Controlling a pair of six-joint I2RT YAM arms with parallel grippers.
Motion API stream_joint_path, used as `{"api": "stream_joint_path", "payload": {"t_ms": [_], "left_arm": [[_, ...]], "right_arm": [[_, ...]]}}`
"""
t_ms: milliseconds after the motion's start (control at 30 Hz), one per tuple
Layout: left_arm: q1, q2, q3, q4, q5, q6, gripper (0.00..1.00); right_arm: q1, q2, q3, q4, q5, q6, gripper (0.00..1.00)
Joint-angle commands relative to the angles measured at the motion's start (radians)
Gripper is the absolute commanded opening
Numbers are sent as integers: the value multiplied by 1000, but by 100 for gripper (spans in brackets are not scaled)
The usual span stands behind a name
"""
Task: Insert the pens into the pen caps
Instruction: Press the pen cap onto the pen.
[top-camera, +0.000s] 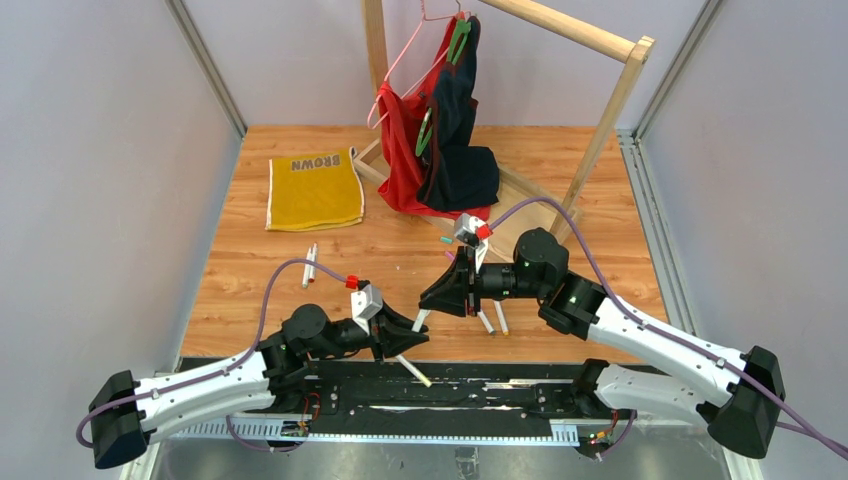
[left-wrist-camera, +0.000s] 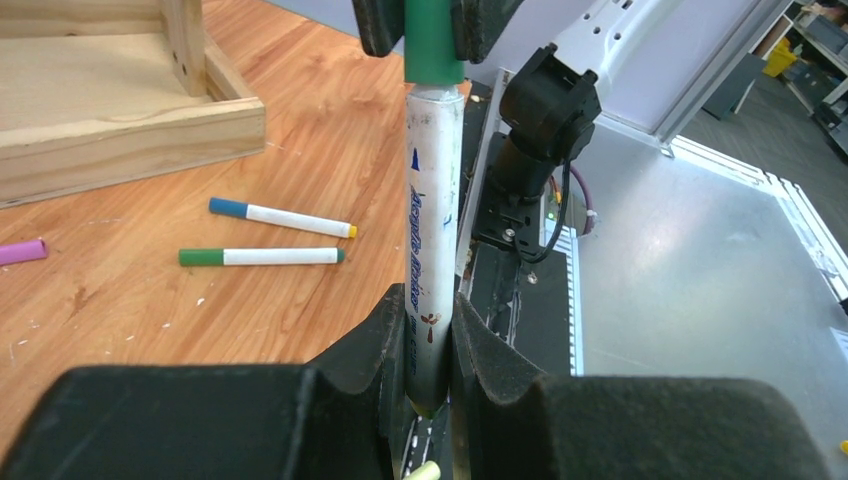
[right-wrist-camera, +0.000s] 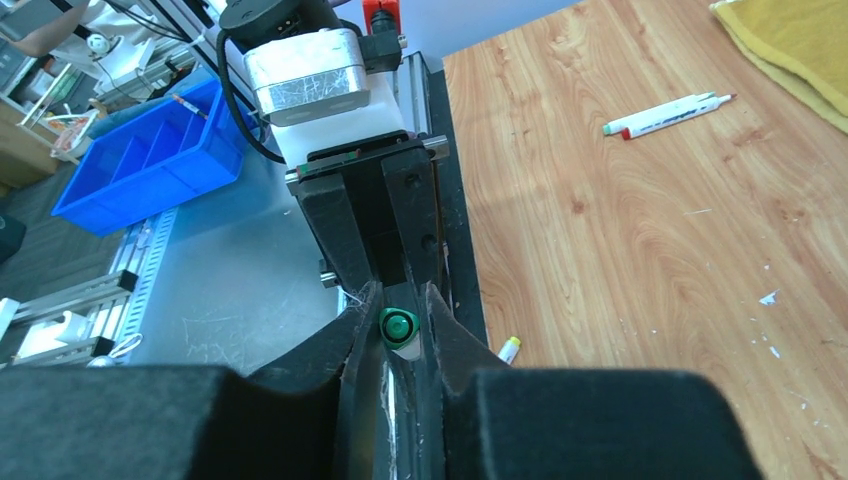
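Green cap (left-wrist-camera: 434, 45) sits on the far end of a white pen (left-wrist-camera: 433, 220), its rim meeting the barrel. The right claw (right-wrist-camera: 400, 340) is clamped on that cap, one pad pressing each side. The left claw (left-wrist-camera: 432, 375) is clamped on the other end of the same pen, so the pen spans the gap between the two claws, above the near edge of the wooden table (top-camera: 600, 200).

Another white pen with a yellowish tip (top-camera: 412, 368) lies on the black base plate (top-camera: 500, 385) just below the left claw. Two more pens lie side by side on the table near the right claw, one with a blue end (left-wrist-camera: 282, 217) and one with a green end (left-wrist-camera: 260, 256). A purple cap (left-wrist-camera: 22, 250) lies apart from them. A further pair of pens (top-camera: 310, 265) lies near a yellow cloth (top-camera: 314, 190). Behind stands a wooden rack (top-camera: 600, 130) hung with red and dark clothes (top-camera: 440, 140).
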Motion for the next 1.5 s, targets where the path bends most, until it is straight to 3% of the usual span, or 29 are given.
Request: {"api": "stream_joint_path", "payload": {"t_ms": [0, 233, 1467], "left_arm": [[4, 3, 5, 21, 0, 8, 0], [5, 18, 8, 18, -57, -1, 0], [4, -86, 23, -93, -228, 3, 0]], "right_arm": [[16, -5, 16, 22, 5, 2, 13], [27, 3, -11, 29, 68, 45, 1], [122, 264, 49, -273, 31, -1, 1]]}}
